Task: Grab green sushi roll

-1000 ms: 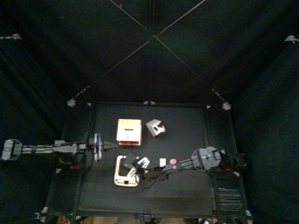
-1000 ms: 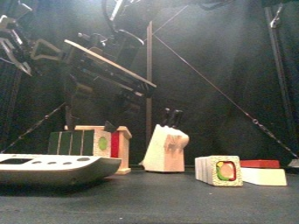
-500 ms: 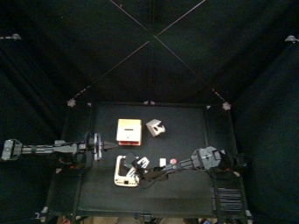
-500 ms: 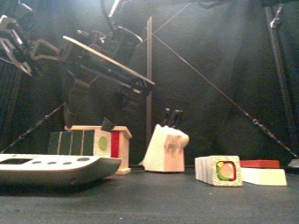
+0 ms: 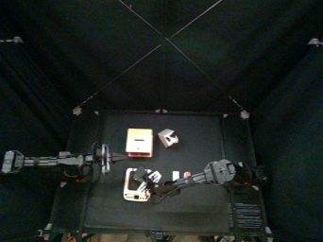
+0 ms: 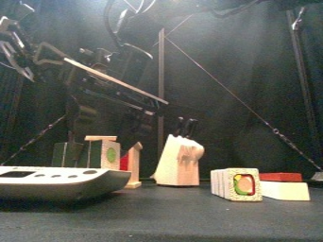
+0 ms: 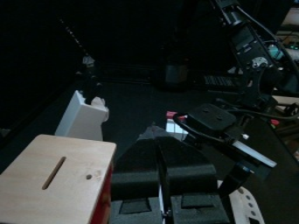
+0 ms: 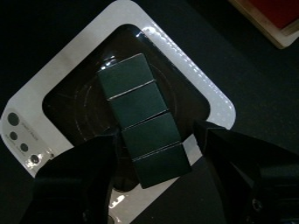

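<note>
The green sushi roll (image 8: 138, 109) is a row of dark green pieces lying on the black plate of a white hob (image 8: 70, 70). My right gripper (image 8: 158, 162) has its jaws open on either side of the roll's near end. In the top view this gripper (image 5: 145, 178) reaches across to the hob (image 5: 131, 193) at the table's front left. In the front view the roll's end face (image 6: 109, 154) shows a green centre, just above the hob (image 6: 51, 181). My left gripper (image 7: 165, 188) is shut and empty, and is held up over the table's left edge (image 5: 111, 163).
A wooden box (image 5: 139, 142) and a pale knife block (image 5: 165, 138) stand at mid-table behind the hob. In the front view another sliced roll (image 6: 236, 184) and a white and red box (image 6: 285, 188) lie at the front right.
In the front view less of the roll's dark green side shows than before, as the right gripper has come down and hides more of it. The right arm's links have moved slightly. The left arm has not moved.
</note>
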Motion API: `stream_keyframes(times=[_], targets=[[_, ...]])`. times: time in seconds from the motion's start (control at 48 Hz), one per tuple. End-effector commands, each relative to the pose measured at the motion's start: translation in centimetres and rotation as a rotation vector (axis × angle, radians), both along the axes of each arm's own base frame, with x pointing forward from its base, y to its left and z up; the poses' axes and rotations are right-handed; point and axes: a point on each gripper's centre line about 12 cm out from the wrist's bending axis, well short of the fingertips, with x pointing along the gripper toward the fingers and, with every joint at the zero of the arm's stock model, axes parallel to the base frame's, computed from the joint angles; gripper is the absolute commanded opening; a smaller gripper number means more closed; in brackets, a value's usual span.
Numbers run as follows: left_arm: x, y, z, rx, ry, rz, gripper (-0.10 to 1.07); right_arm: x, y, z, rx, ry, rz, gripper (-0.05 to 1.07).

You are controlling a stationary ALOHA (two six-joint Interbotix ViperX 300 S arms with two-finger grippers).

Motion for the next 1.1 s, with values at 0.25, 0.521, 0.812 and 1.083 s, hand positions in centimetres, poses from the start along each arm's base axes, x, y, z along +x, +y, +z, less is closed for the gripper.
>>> stream_keyframes(times=[0.25, 0.521, 0.812, 1.083], targets=[[0.2, 0.1, 0.5, 0.006, -0.018, 0.001, -0.01, 0.5, -0.2, 2.3, 0.011, -0.052, -0.003, 0.90], [0.2, 0.1, 0.5, 0.006, -0.018, 0.003, -0.01, 0.5, -0.2, 2.4, 0.012, -0.055, -0.005, 0.73], [0.2, 0.1, 0.5, 0.004, -0.018, 0.003, -0.01, 0.6, 0.1, 4.6, 0.009, -0.089, -0.007, 0.63], [0.2, 0.1, 0.5, 0.004, -0.016, 0.003, -0.01, 0.5, -0.1, 5.5, -0.006, -0.088, -0.021, 0.63]])
